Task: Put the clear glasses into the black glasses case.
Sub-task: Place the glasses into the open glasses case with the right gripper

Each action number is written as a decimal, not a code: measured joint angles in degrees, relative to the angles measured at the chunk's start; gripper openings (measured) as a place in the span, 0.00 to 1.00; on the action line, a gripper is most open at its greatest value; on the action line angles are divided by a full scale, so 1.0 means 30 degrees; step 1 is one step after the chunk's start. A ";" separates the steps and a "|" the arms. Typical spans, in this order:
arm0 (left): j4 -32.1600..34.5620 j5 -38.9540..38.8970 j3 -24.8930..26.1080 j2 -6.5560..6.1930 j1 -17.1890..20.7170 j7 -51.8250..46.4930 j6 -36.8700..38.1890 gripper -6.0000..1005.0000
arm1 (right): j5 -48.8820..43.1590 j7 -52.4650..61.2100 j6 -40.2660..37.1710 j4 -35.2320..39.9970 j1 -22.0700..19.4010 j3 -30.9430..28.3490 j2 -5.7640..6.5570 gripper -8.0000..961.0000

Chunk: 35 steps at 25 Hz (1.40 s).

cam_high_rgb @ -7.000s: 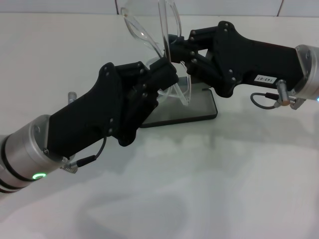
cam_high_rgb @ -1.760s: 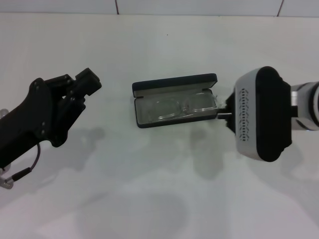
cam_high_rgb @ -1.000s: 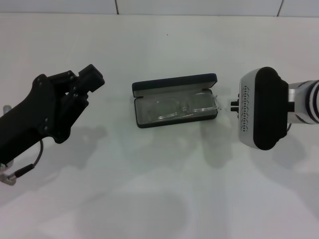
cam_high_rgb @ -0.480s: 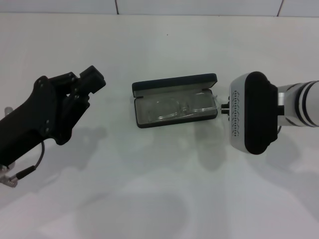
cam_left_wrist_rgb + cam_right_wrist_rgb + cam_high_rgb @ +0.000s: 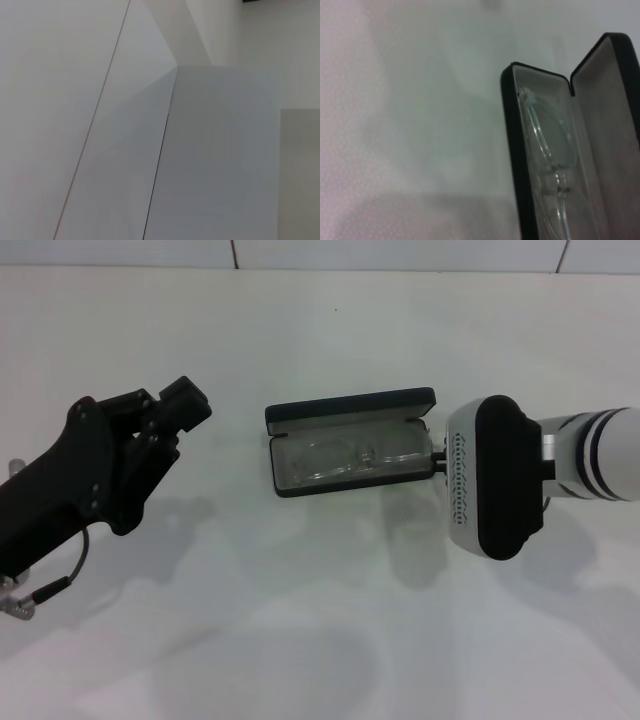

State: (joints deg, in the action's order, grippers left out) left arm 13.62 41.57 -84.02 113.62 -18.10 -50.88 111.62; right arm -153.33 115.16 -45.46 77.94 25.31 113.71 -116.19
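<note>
Tabletop [image 5: 330, 640] is broad and white, with the two arms flanking the work at its middle. On the robot's left the left gripper [image 5: 186, 400] hangs well clear of everything, its black fingers drawn together on nothing. On the right, the right gripper [image 5: 440, 462] is mostly hidden behind its own bulky wrist housing; only a small dark tip shows just beside the end of the black glasses case [image 5: 350, 403], so I cannot tell whether those fingers are spread or shut. The case lies open, lid tilted back, and the clear glasses [image 5: 352, 455] already rest folded in the pale lining of its tray, which the right wrist view confirms. The risk, as I judge it, sits at that right end: the tip is so close that any sideways drift could nudge the light case along the smooth table or tip the lid. A shove could also jolt the glasses out of their seat, and being transparent, they'd be hard to spot again.
</note>
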 joint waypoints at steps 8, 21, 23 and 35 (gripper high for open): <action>-0.0002 0.0000 0.0016 0.0006 -0.0002 0.0000 0.0006 0.07 | 0.0020 -0.0054 0.0531 -0.0081 0.0123 0.0238 -0.0001 0.04; -0.0163 0.0000 0.0059 -0.0024 -0.0008 0.0031 0.0013 0.07 | -0.0670 0.0046 0.0473 0.0709 -0.0437 0.0228 0.0001 0.04; -0.0166 0.0000 0.0059 -0.0024 -0.0066 0.0038 0.0004 0.07 | -0.0920 0.0051 0.0453 0.0867 -0.0610 0.0172 0.0000 0.04; -0.0178 0.0000 0.0060 0.0008 -0.0187 0.0004 -0.0088 0.07 | -0.1044 0.0050 0.1594 -0.0921 -0.0024 0.0033 -0.0001 0.04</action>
State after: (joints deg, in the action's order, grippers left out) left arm 13.09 41.57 -83.84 113.65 -18.66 -50.87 111.35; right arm -156.46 115.31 -40.68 75.18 25.24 113.81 -116.19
